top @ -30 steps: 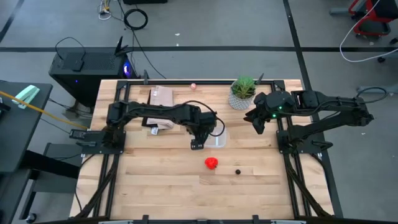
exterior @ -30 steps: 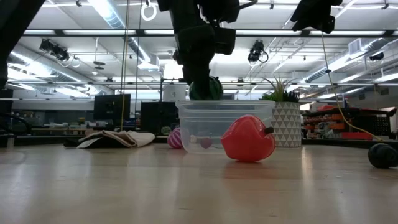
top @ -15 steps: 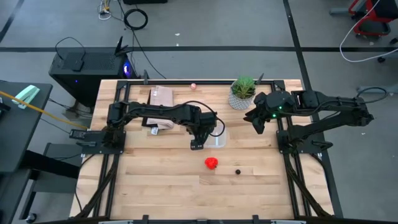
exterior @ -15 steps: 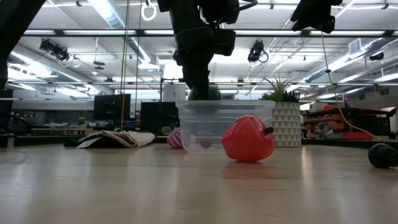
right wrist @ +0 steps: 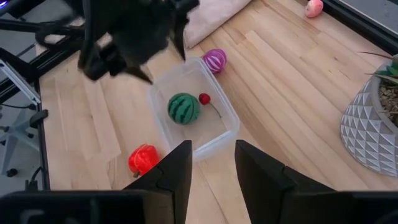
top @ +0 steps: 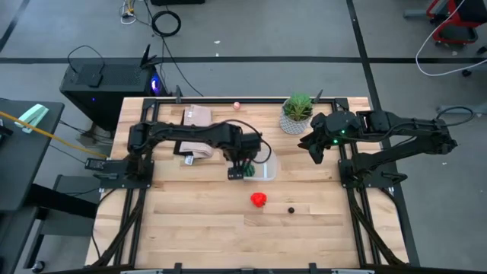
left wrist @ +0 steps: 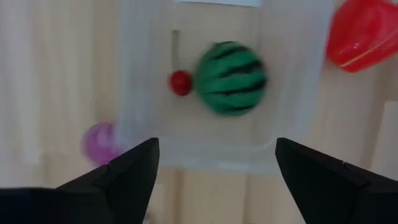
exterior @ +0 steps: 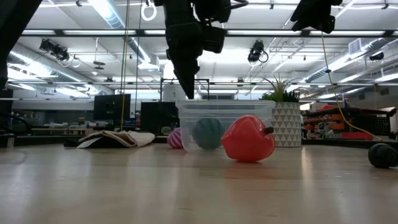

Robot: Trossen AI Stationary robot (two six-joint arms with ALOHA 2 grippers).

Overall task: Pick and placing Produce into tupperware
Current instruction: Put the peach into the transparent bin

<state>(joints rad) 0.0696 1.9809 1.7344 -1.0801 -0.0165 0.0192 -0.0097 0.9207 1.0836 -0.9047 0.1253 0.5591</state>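
Your left gripper (left wrist: 214, 168) hangs open above the tub (right wrist: 194, 116); the melon ball (right wrist: 183, 108) lies inside (red piece (right wrist: 143, 159) outside). Right gripper (right wrist: 211, 163), part-closed and empty, waits near the plant pot (top: 295, 122).

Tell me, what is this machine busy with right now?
It is sorting toy food into a clear plastic tub. The left gripper hangs open just above the tub, and a green striped ball lies inside next to a tiny red bit. A red lumpy piece and a purple-pink ball sit on the table outside the tub. The right gripper waits off to the side near the potted plant, holding nothing.
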